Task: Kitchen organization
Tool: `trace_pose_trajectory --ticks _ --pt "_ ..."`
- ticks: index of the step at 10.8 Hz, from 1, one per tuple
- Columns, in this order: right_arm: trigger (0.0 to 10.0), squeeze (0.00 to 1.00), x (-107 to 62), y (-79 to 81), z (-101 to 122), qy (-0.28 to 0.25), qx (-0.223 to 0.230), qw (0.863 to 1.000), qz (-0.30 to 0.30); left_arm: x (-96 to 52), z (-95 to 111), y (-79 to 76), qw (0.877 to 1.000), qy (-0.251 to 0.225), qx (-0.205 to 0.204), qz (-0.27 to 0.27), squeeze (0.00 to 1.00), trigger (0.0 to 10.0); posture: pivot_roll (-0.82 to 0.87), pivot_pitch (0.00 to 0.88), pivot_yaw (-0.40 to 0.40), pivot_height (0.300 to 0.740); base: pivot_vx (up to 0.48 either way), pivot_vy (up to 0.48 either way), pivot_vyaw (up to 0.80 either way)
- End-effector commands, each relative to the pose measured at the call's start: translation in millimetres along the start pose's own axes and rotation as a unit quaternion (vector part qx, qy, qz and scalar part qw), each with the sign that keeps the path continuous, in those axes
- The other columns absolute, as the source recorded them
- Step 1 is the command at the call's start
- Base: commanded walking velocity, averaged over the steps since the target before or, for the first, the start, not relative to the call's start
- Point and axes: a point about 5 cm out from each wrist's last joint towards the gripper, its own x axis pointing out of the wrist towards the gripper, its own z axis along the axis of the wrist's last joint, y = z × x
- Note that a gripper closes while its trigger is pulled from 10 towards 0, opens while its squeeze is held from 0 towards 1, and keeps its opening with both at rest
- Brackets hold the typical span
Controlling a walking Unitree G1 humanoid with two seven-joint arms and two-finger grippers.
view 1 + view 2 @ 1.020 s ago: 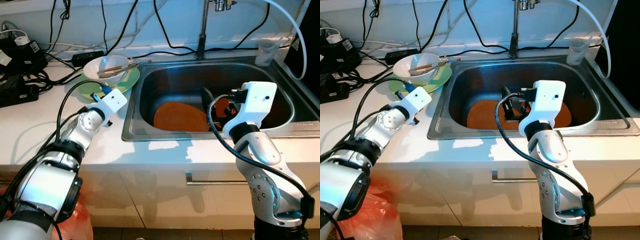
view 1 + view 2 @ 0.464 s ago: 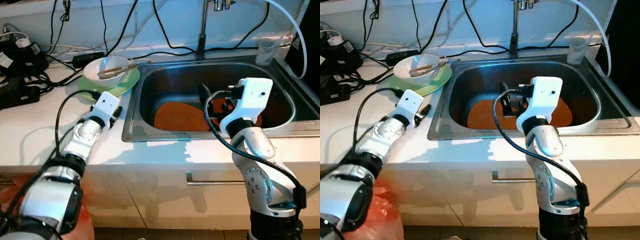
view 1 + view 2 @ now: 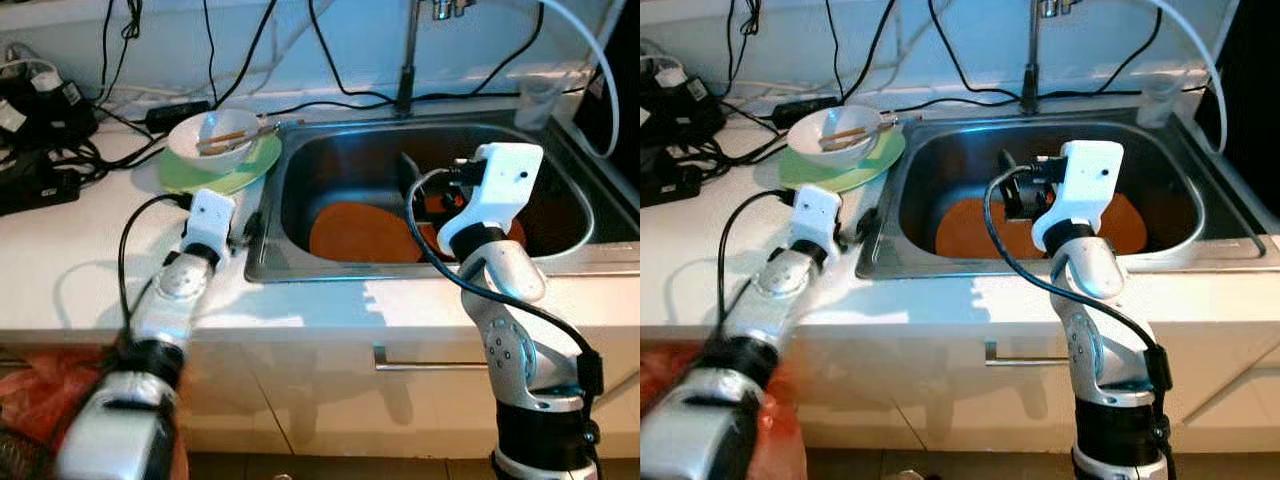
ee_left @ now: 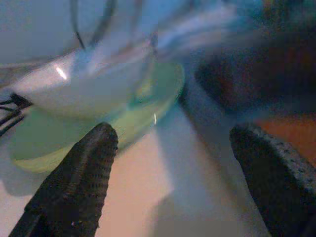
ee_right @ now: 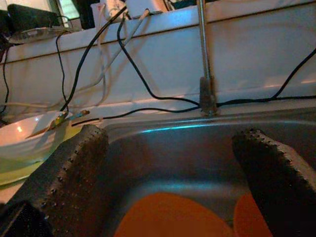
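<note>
White counter [image 3: 60,260] along a pale wall, steel sink [image 3: 300,190] set into it, tap [image 3: 404,60] at the back edge. Black cables [image 3: 60,130] and adapters bunched at far left of the counter.

Left of the sink: green plate [image 3: 230,172] carrying a white bowl [image 3: 205,142], chopsticks [image 3: 232,136] laid across the bowl's rim.

Left pincer [image 4: 168,163] low over the counter, just short of the plate, beside the sink's left edge. Fingers [image 4: 81,173] spread wide, nothing between them, bare counter under the gap. The wrist view is blurred; the plate and bowl sit just ahead of the fingertips.

Sink basin: two orange, flat, rounded pieces [image 3: 360,232] on the bottom, one large, one smaller to its right and partly hidden by the right arm. Cannot tell what they are.

Right pincer [image 5: 168,182] held high over the sink above the orange pieces, pointing toward the tap. Fingers [image 5: 74,173] wide apart, holding nothing.

Clear plastic cup [image 3: 534,102] on the counter at the sink's far right corner.
</note>
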Motion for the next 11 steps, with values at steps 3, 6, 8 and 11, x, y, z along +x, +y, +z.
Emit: trace_pose_trajectory --ticks 3,6,8,11 --pt "10.0 0.00 4.9 11.1 -1 -0.004 0.005 1.000 0.029 2.7 41 -11.8 0.997 -0.065 -0.040 0.022 1.00 10.0 -0.02 0.000 0.092 0.740 0.000 -0.126 0.00" --pt "10.0 0.00 4.4 9.1 -1 -0.007 0.007 1.000 0.019 3.9 49 -8.8 0.997 -0.057 -0.045 0.029 1.00 10.0 -0.03 0.000 0.112 0.740 0.000 -0.467 0.00" --pt "10.0 0.00 1.5 6.8 -3 -0.004 0.004 1.000 0.015 4.4 53 -10.9 0.998 -0.054 -0.028 0.028 1.00 10.0 -0.04 0.000 0.112 0.740 0.000 -0.459 0.00" --pt "10.0 0.00 -3.1 6.2 -7 0.005 -0.001 1.000 0.019 1.3 54 -14.0 0.997 -0.056 -0.048 0.030 1.00 10.0 -0.04 0.000 0.107 0.740 0.000 -0.096 0.00"
